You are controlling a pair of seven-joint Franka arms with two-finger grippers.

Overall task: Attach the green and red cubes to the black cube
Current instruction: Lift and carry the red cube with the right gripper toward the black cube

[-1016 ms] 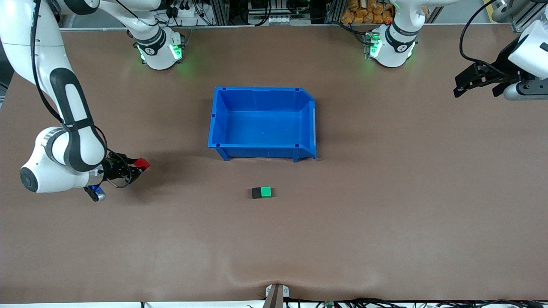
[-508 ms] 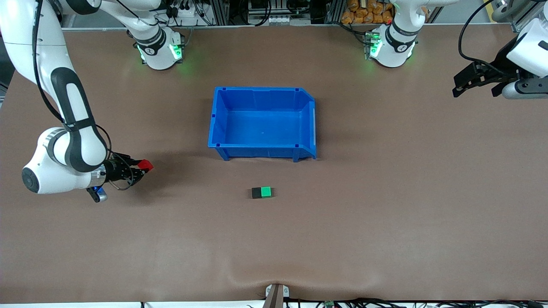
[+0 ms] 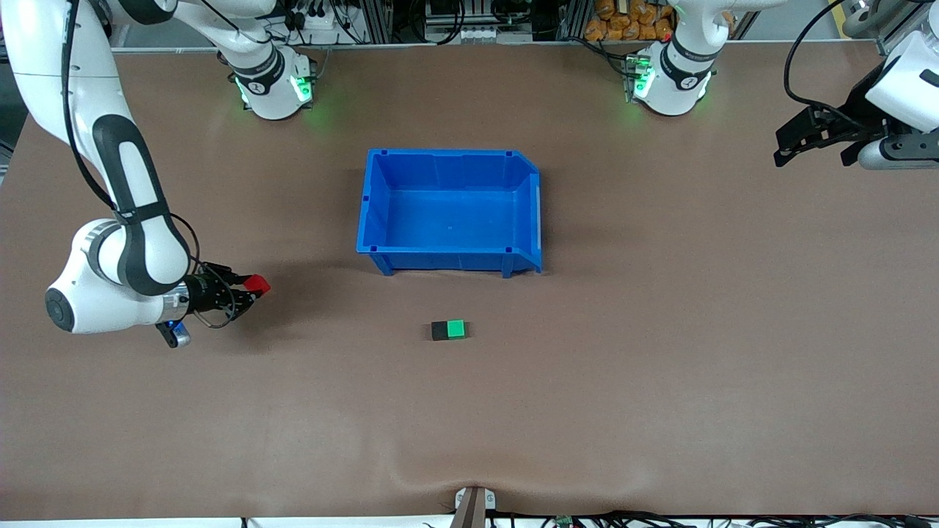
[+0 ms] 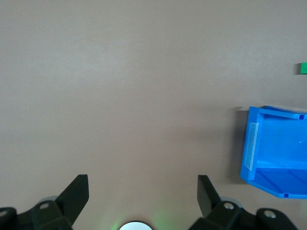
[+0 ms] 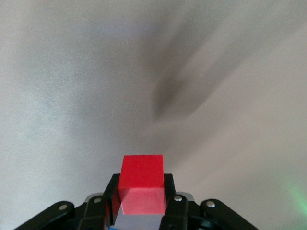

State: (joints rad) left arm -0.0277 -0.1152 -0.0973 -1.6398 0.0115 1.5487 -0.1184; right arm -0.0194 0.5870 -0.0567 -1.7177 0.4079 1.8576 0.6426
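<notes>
Carrying the red cube (image 3: 258,284), the right tool (image 3: 251,287) has crept a little toward the blue bin (image 3: 449,260) over the last second, while everything on the counter (image 3: 660,367) has stayed where it was. That right tool is clamped on the red cube and hangs over bare counter toward the right arm's end, well apart from the blue bin; in the right wrist view the red cube (image 5: 142,178) sits squeezed between the two black fingers (image 5: 175,203), its top face clear of them.

Nearer to the front camera than the blue bin, and close to it, lie the black cube (image 3: 439,331) and the green cube (image 3: 456,329), touching side by side, the green one toward the left arm's end. Both rest flat on the counter.

Well apart from the blue bin, the left tool (image 3: 788,147) waits with its fingers spread wide and nothing between them, high over the bare counter at the left arm's end. Its wrist view looks across bare counter to one end of the blue bin (image 4: 273,148) and a sliver of the green cube (image 4: 302,68) at the frame's edge, with both fingertips (image 4: 76,191) standing far apart.
</notes>
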